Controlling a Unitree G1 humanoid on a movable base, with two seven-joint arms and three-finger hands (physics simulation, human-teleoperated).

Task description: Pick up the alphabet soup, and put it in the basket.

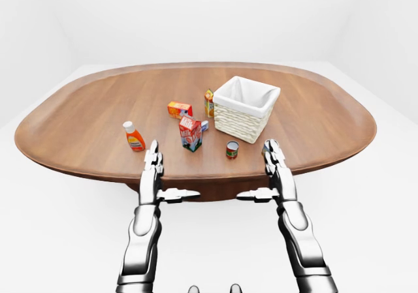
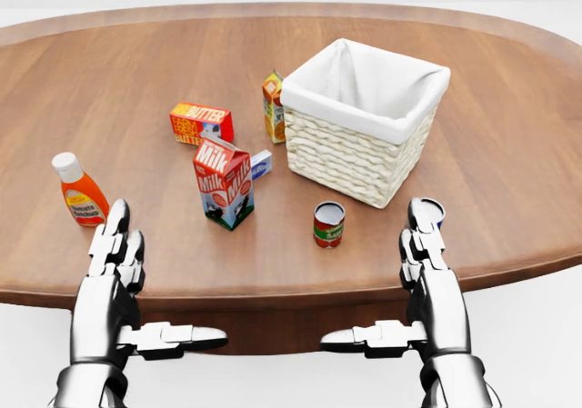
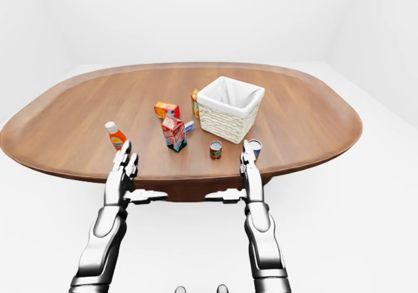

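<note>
1. A broad oval wooden tabletop [image 2: 509, 154] filled most of the head view, with white floor and walls around it.
2. The tomato sauce, a small red-labelled can with a pale lid [image 2: 328, 223], stood upright on the tabletop near its lower edge in the head view, just below and left of the basket and clear of both hands.
3. The square woven wicker basket with a white cloth liner [image 2: 364, 117] sat on the tabletop right of centre, its opening facing up.
4. A red-and-white milk carton [image 2: 224, 183] stood left of the can, with a small blue-and-white box [image 2: 262, 162] lying beside its upper right.
5. An orange butter box [image 2: 201, 123] lay above the carton, and a yellow-orange juice carton [image 2: 272, 106] stood touching or just beside the basket's left wall; which, I could not tell.
6. An orange sauce bottle with a white cap [image 2: 80, 193] stood at the far left.
7. The alphabet soup, a second can with a blue label [image 3: 255, 148], stood partly hidden behind the right hand's fingertips.
8. The left hand [image 2: 123, 290] hung open at the table's lower edge, fingers straight, thumb pointing inward, holding nothing.
9. The right hand [image 2: 423, 285] mirrored it, open and empty, to the right of the tomato sauce can.
</note>
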